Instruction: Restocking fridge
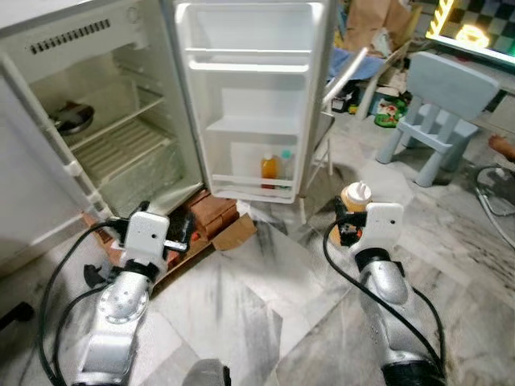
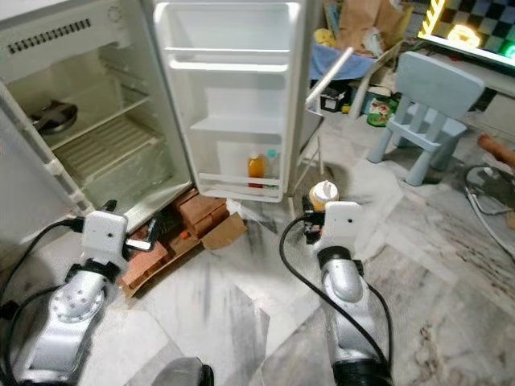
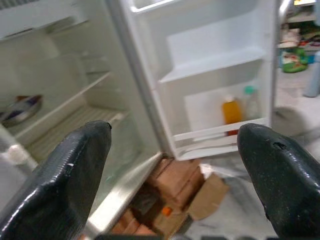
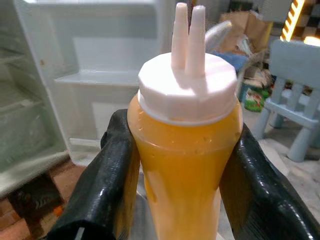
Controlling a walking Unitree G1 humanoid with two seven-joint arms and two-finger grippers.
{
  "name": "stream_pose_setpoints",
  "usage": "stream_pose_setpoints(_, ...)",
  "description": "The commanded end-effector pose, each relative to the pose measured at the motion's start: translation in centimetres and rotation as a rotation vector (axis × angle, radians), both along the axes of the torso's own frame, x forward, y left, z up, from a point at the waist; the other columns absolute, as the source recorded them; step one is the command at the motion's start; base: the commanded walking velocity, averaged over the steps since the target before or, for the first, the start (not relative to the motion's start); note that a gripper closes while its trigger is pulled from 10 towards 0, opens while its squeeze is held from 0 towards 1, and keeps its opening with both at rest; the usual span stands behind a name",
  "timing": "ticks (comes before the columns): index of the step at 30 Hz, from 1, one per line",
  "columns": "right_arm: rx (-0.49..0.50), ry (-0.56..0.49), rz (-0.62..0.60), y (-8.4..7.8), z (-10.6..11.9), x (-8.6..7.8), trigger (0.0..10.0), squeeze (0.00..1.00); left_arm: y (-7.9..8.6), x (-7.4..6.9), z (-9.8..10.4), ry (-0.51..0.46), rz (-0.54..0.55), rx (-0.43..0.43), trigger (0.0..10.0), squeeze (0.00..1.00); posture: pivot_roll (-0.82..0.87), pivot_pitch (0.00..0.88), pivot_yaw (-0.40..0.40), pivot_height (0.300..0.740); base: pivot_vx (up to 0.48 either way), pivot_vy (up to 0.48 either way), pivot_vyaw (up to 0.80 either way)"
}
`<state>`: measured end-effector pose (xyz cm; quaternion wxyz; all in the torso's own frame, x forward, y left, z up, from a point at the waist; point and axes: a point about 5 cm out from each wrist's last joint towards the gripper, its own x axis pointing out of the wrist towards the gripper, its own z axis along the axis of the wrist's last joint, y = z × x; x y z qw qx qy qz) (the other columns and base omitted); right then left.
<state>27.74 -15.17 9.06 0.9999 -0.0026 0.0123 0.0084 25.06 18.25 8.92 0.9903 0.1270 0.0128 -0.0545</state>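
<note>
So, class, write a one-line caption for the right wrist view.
Right end effector grips a yellow sauce bottle, facing the open fridge door.

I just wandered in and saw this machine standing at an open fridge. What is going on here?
A humanoid robot stands facing a small fridge whose door hangs wide open. Its right gripper is closed around a squeeze bottle of orange-yellow sauce with a white twin-spout cap, held upright in front of the door. Its left gripper is open and holds nothing, pointing at the fridge. Two bottles already stand in the door's bottom rack, and a metal bowl sits on an inside shelf.
</note>
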Motion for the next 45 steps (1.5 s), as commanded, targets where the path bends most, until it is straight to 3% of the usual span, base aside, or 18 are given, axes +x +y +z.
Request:
stream_pose_setpoints(1,-0.035,-0.024,-0.030,-0.2,0.6,0.4,10.0,0.00,0.0,0.1,0.9,-0.037,-0.021,0.008,10.0,0.00,0.07,0.000,-0.021,0.740,0.000,0.458,0.00)
stream_pose_setpoints(15,0.003,-0.041,-0.035,0.0,0.9,0.9,10.0,0.00,0.1,0.2,0.9,-0.034,-0.025,0.005,10.0,0.00,0.08,0.000,-0.028,0.740,0.000,0.445,0.00)
stream_pose_setpoints(17,0.015,-0.048,0.008,0.2,1.0,1.0,10.0,0.00,0.0,0.1,1.0,-0.037,-0.029,0.003,10.0,0.00,0.08,0.000,-0.033,0.740,0.120,0.420,0.00)
stream_pose_setpoints(28,0.008,-0.050,0.047,0.8,1.3,1.3,10.0,0.00,-0.2,-0.6,1.0,-0.046,-0.035,-0.009,10.0,0.00,0.10,0.007,-0.068,0.740,0.366,0.310,0.00)
stream_pose_setpoints(45,-0.017,-0.052,0.043,0.5,1.4,1.2,10.0,0.00,-0.9,-0.7,1.0,-0.048,-0.048,-0.016,10.0,0.00,0.09,0.026,-0.073,0.740,0.465,0.000,0.00)
